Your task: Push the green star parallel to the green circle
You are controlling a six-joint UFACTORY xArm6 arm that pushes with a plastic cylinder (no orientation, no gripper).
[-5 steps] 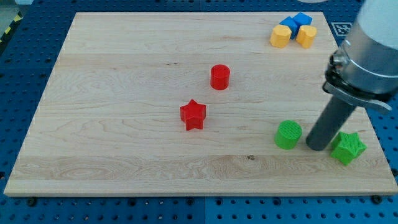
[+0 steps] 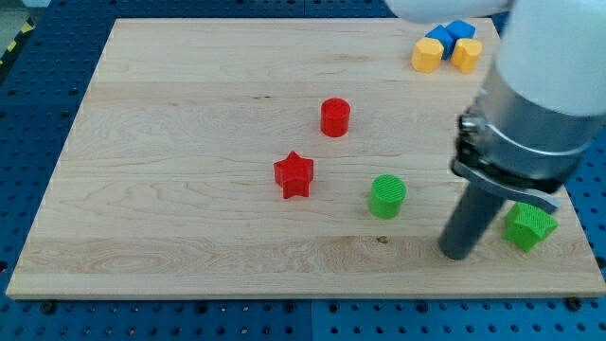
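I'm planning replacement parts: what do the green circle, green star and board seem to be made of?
Green circle and green star: likely matte 3D-printed plastic, judging by their fine ridged texture. Board: pale wood, with visible grain and plank seams. My tip stands between the two blocks.

This is a robotics lab bench: a pale wooden board (image 2: 189,142) lies on a blue metal table (image 2: 38,123) drilled with a regular grid of holes. A black-and-yellow hazard stripe (image 2: 11,45) runs at the view's left edge, and a robot arm (image 2: 540,95) hangs over the board
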